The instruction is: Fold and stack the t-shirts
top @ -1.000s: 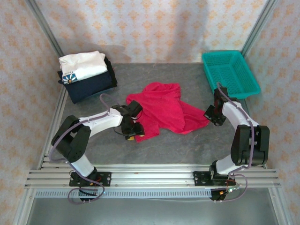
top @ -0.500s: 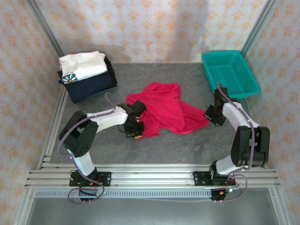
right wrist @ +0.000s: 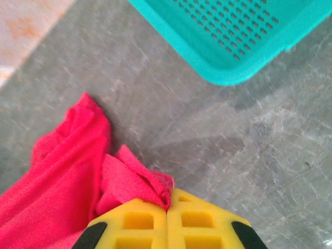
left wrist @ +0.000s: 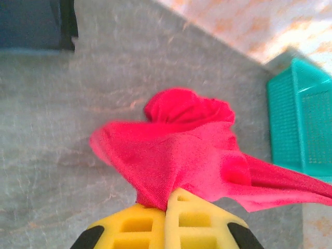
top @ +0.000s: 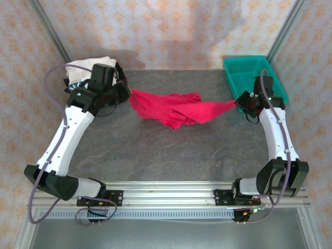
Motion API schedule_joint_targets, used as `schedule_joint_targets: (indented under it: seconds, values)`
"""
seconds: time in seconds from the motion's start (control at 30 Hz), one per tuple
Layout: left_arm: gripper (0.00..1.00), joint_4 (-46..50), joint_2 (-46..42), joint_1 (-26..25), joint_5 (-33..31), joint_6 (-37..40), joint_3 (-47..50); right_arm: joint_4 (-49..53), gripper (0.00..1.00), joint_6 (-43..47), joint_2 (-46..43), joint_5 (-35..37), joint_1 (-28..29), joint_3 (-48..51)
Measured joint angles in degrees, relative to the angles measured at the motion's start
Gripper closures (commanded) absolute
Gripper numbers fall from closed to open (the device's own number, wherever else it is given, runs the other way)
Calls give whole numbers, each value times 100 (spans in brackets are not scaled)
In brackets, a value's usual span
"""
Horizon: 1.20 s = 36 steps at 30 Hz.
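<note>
So both arms have the red t-shirt (top: 171, 108) strung between them across the upper middle of the top view, like a hammock. The left gripper (top: 126, 94) is clamped tight on the left end. In its wrist view the yellow fingers (left wrist: 150, 223) are pinched together with red cloth coming straight out of the seam. Same story for the right gripper (top: 240, 101) at the right end: fully closed on a little bunched tuft of fabric, just in front of the teal mesh basket (top: 244, 67).

My guess is that the two pinch points are held well apart to pull the shirt out flat so it can be laid down and folded. It isn't flat yet though. The middle sags in a wrinkled lump, and I can't tell whether that lump touches the grey table (top: 171, 155) or hangs just above it.

The white t-shirt (top: 83, 70) with the blue emblem sits at the upper left, on top of the navy t-shirt (left wrist: 28, 23), partly behind the left arm. That looks like the finished stack, so I'd say red goes there once it's folded. The folding itself isn't started.
</note>
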State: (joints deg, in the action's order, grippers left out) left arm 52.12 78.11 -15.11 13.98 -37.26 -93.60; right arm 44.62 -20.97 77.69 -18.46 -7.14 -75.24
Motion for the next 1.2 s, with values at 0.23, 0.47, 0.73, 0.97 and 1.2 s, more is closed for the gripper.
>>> schedule_joint_targets:
  seconds: [0.23, 0.47, 0.73, 0.97, 1.2]
  values:
    - [100, 181, -7, 136, 15, 271, -247, 352, 100, -20, 4, -221, -131, -262]
    - [100, 127, -164, 136, 31, 289, 101, 535, 100, -177, -13, -874, -133, -284]
    - [100, 155, -55, 151, 35, 391, -1185, 398, 100, -787, -13, -1954, -529, -1126]
    - [100, 249, 584, 337, 52, 605, -3432, -857, 100, -1989, -13, -3084, -1143, -1635]
    - [100, 457, 968, 595, 55, 828, -4896, -2118, 100, -3362, -74, -3869, -1303, -1740]
